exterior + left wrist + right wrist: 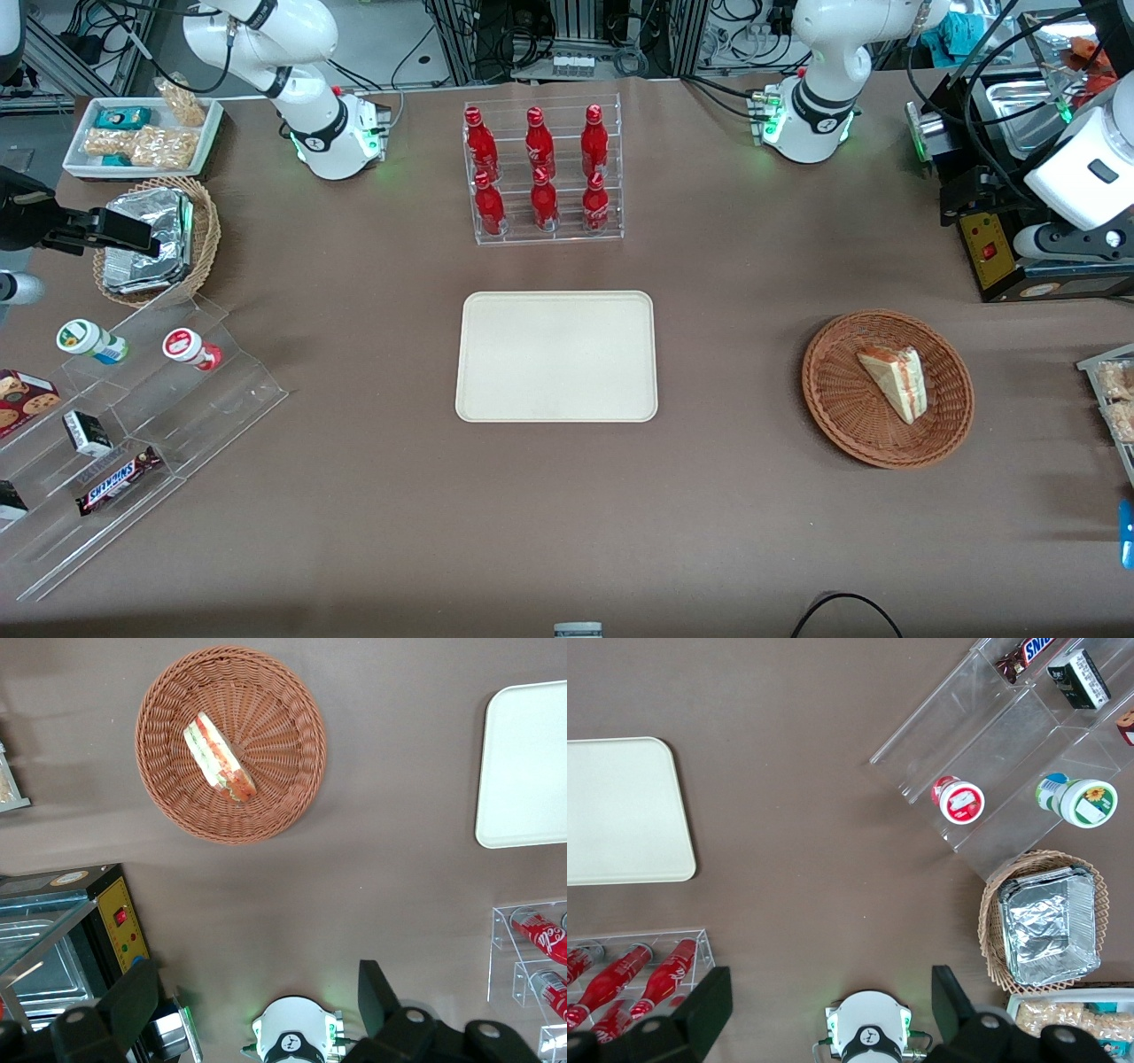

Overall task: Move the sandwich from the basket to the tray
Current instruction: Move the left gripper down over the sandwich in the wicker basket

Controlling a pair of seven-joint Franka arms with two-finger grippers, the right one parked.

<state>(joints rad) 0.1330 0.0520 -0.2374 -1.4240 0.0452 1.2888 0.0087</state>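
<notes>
**Hand raised and apart, sandwich in the basket**

Hand (257, 973) hangs high over the working arm's end of the counter (372, 532). Its two dark fingers (142, 992) are spread wide with nothing between them. It touches neither basket nor sandwich.

Writing, from the parked arm's end:
- A brown bar (118, 479) on the clear stepped stand (221, 390) reads SNICKERS.
- On the same stand are a cookie box (22, 399), a small black carton (87, 432) and two round-lidded cups (91, 341). Their print is too small to read.
- Six red bottles (542, 173) in a clear rack carry white script, which looks like Coca-Cola in the left wrist view.

Others around:
- A white dish of snack packets (142, 133).
- A tan wicker basket with foil packets (205, 235), nearer the front camera than the dish.
- A black box with a yellow panel and a red switch (992, 252) at the working arm's end, farther from the front camera than the basket.

Tray (556, 356): cream, rounded corners, nothing on it, mid-counter. It is nearer the front camera than the bottle rack. Bare brown cloth lies between it and the basket.

Basket (833, 390): shallow, round, reddish-brown wicker, well apart from the tray.

Sandwich (897, 381): a clear-wrapped white-bread wedge lying on its side in the basket. The red-orange and green filling shows along the cut edge.
</notes>
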